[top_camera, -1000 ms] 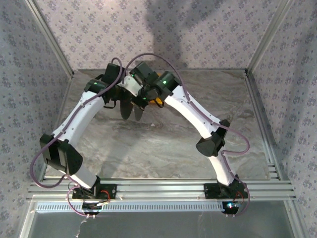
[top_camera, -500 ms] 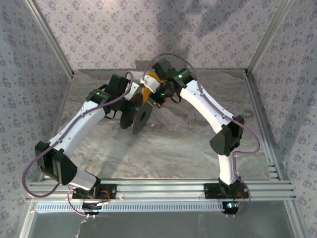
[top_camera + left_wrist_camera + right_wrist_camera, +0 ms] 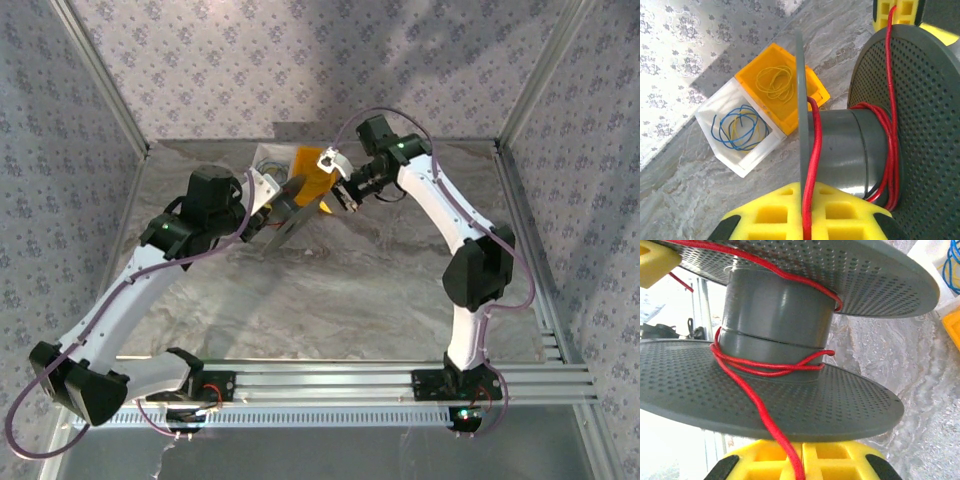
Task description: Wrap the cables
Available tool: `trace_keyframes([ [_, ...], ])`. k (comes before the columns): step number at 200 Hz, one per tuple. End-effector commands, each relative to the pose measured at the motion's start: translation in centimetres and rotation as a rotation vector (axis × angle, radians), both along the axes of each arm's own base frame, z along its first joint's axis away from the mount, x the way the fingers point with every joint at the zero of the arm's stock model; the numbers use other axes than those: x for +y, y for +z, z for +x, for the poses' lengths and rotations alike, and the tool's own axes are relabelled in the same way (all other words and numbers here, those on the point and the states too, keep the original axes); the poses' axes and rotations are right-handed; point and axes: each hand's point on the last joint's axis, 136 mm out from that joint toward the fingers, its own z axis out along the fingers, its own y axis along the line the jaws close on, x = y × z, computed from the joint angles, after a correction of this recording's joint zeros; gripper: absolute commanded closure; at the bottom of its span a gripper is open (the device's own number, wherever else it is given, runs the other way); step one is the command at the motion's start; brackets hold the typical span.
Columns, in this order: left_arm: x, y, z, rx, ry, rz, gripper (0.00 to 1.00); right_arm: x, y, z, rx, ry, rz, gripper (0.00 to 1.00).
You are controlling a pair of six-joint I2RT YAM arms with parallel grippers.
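The spool (image 3: 840, 150), dark grey with perforated flanges, is held by the left gripper (image 3: 807, 212), whose yellow foam pads are closed on the rim of one flange. The cable (image 3: 888, 100), thin and red, is wound in a few loose turns round the core and is bunched against the other flange. From those turns one strand is led across the perforated face of that flange to the right gripper (image 3: 800, 462), where it is pinched between closed yellow pads. The same gripper is seen at the top edge of the left wrist view, with the strand running straight into it. A second strand is carried from the core over the rim of the gripped flange and is taken down between the left pads, alongside the flange edge. In the top view the spool is seen between the two wrists, over the far half of the table (image 3: 340, 300) and just in front of two bins set side by side and touching. A loose coil of yellow wire (image 3: 774, 82) is contained in the yellow bin (image 3: 815, 86). Blue wire (image 3: 740, 125), with a little yellow among it, is contained in the white bin (image 3: 762, 152).
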Motion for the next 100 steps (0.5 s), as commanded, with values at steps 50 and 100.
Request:
trace_keyframes([
  [50, 1.6, 0.3, -1.1, -0.016, -0.005, 0.056, 1.0, -5.1, 2.0, 2.8, -0.044, -0.136, 0.091, 0.84],
  [100, 1.9, 1.2, -0.1, -0.017, 0.058, 0.038, 1.0, -5.3, 1.8, 1.8, -0.026, -0.154, 0.107, 0.56],
])
